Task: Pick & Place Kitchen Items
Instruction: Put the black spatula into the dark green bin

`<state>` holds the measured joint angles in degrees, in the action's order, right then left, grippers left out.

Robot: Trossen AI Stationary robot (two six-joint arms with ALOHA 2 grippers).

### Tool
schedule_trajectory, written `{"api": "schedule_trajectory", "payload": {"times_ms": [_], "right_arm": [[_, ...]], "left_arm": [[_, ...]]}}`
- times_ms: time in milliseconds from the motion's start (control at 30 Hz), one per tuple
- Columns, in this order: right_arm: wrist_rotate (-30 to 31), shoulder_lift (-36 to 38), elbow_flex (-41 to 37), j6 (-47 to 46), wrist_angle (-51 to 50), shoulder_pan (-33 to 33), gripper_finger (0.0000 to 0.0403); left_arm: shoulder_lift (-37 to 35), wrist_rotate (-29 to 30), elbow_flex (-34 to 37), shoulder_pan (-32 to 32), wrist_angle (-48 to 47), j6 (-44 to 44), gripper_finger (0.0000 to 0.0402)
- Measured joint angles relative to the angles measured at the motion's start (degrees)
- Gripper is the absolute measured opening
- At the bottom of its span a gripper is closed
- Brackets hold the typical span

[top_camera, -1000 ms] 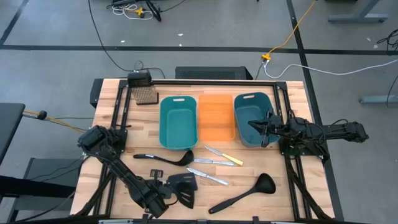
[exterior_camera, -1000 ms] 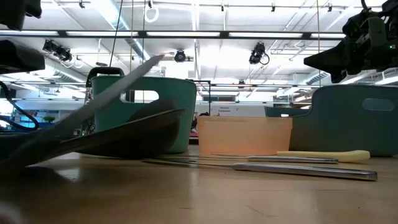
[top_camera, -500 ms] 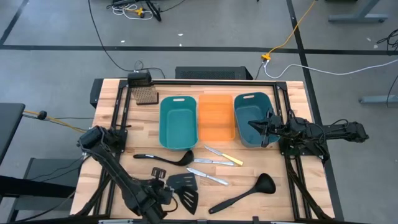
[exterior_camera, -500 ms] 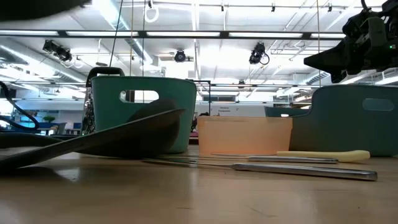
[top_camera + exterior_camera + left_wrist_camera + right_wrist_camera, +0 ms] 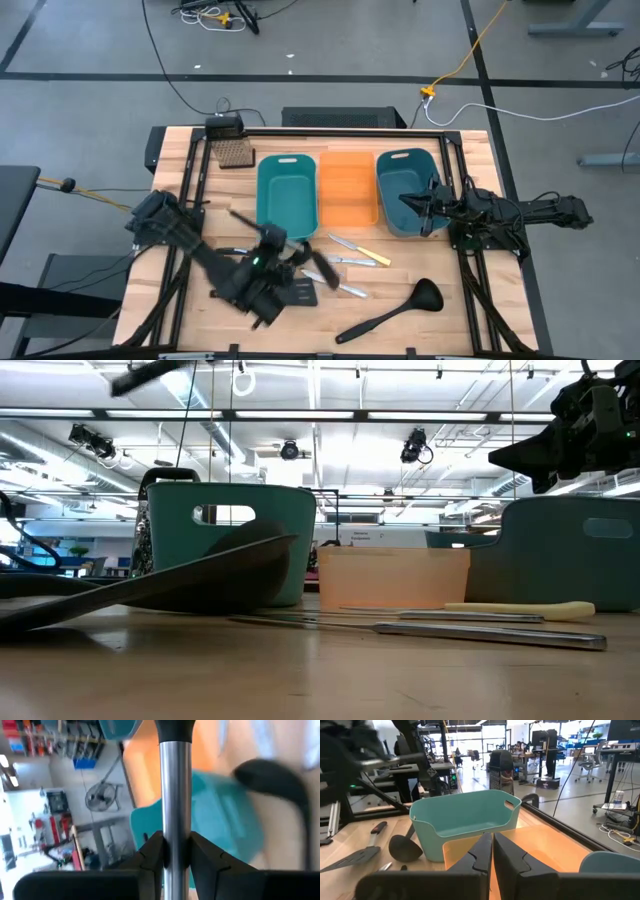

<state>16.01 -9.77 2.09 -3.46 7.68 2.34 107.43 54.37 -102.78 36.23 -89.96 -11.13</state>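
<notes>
My left gripper (image 5: 270,250) is above the table's middle, shut on a spatula with a silver shaft (image 5: 175,795). The spatula's blade (image 5: 322,268) points toward the right and its handle end (image 5: 240,217) toward the far left. Its blurred end shows high up in the low view (image 5: 150,372). A second black spatula (image 5: 298,295) lies flat below it. One ladle (image 5: 395,312) lies near the front right, and another (image 5: 290,256) is partly hidden by the arm. Two silver knives (image 5: 335,284) and a yellow-handled knife (image 5: 362,252) lie flat. My right gripper (image 5: 408,203) is shut and empty over the right teal bin. My left gripper pinches the spatula's silver shaft (image 5: 175,832) between its two fingers (image 5: 152,852), somewhere along its middle. The spatula is lifted clear of the table and tilted, with a length of it reaching out on either side of the gripper.
Three bins stand side by side at the far middle: a teal bin (image 5: 287,195), an orange bin (image 5: 347,188) and a second teal bin (image 5: 405,185). A small dark grater (image 5: 234,152) stands at the far left. A black frame runs around the table's edges.
My left gripper has gone from the table's near edge up and toward the far right, carrying one spatula. That spatula was tipped up off the table and is now lifted clear. The other spatula has stayed where it was.
</notes>
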Motion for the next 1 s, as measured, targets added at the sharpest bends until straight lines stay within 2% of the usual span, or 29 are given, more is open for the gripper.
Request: {"api": "schedule_trajectory", "payload": {"times_ms": [100,267,333,567,667,767,867,1000], "right_arm": [[0.00,-0.03,0.01,-0.02,0.00,0.00,0.0027],[0.02,-0.05,0.01,-0.13,0.02,0.00,0.0027],[0.02,-0.05,0.01,-0.13,0.02,0.00,0.0027],[0.03,-0.05,0.02,-0.40,0.02,0.00,0.0027],[0.04,-0.14,0.02,-0.57,-0.13,0.01,0.0027],[0.07,-0.49,0.02,-0.57,-0.26,0.01,0.0027],[0.07,-0.81,0.02,-0.57,-0.42,0.01,0.0027],[0.07,-1.01,0.00,-0.56,-0.37,0.01,0.0027]], "left_arm": [[-0.34,2.62,0.00,-4.53,-0.07,5.30,0.0075],[-0.80,8.49,0.04,-12.42,-0.10,19.71,0.0075],[-1.07,8.88,0.04,-15.78,-0.04,22.94,0.0075],[-2.69,7.07,0.08,-23.94,-0.14,22.06,0.0075],[-5.06,5.71,1.49,-25.97,0.01,25.48,0.0075],[-7.62,5.73,6.89,-27.88,-0.04,29.88,0.0075],[-10.94,8.28,14.15,-29.36,-0.03,34.48,0.0075],[-14.14,10.06,22.47,-29.86,0.05,36.94,0.0075]]}}
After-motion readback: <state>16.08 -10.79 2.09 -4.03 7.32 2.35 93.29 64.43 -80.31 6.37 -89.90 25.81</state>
